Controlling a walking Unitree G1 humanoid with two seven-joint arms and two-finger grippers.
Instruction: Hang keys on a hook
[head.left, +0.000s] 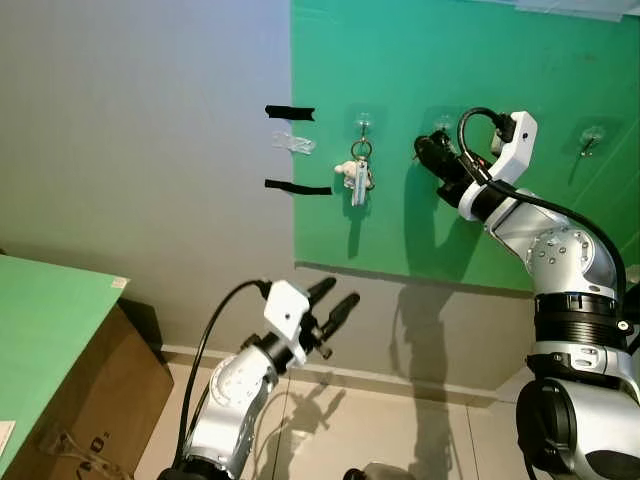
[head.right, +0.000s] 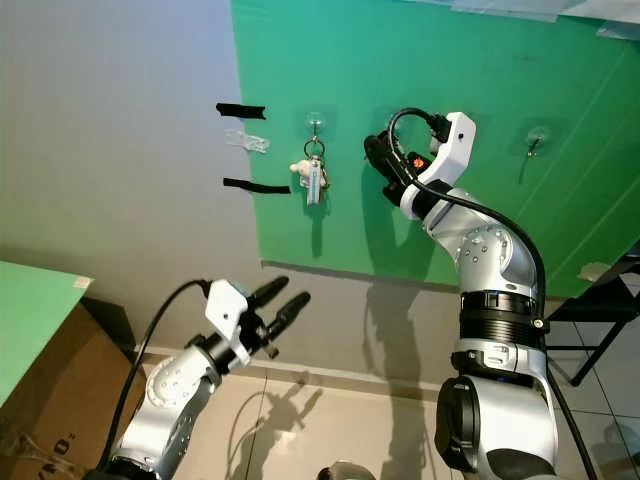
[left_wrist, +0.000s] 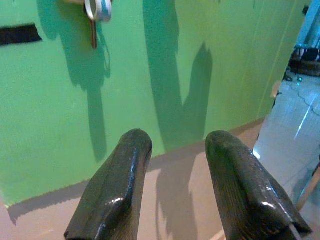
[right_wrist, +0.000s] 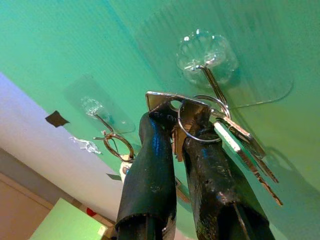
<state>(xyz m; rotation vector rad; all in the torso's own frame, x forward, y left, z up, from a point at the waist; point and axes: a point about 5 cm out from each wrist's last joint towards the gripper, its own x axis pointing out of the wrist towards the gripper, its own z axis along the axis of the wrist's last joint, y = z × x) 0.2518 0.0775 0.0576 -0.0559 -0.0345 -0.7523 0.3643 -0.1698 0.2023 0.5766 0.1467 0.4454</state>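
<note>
A green board (head.left: 470, 60) on the wall carries three clear hooks. One bunch of keys (head.left: 358, 172) with a small white charm hangs from the left hook (head.left: 363, 122). My right gripper (head.left: 425, 152) is raised to the middle hook (right_wrist: 207, 62) and is shut on a second bunch of keys (right_wrist: 240, 142). Its ring (right_wrist: 200, 122) lies right against the hook's wire; I cannot tell whether it is over it. My left gripper (head.left: 335, 300) is held low below the board, open and holding nothing.
The right hook (head.left: 592, 135) is bare. Two black tape strips (head.left: 290, 112) mark the board's left edge. A green tabletop (head.left: 50, 320) over a cardboard box (head.left: 100, 400) stands at the left. A black frame (head.right: 600, 300) stands at the far right.
</note>
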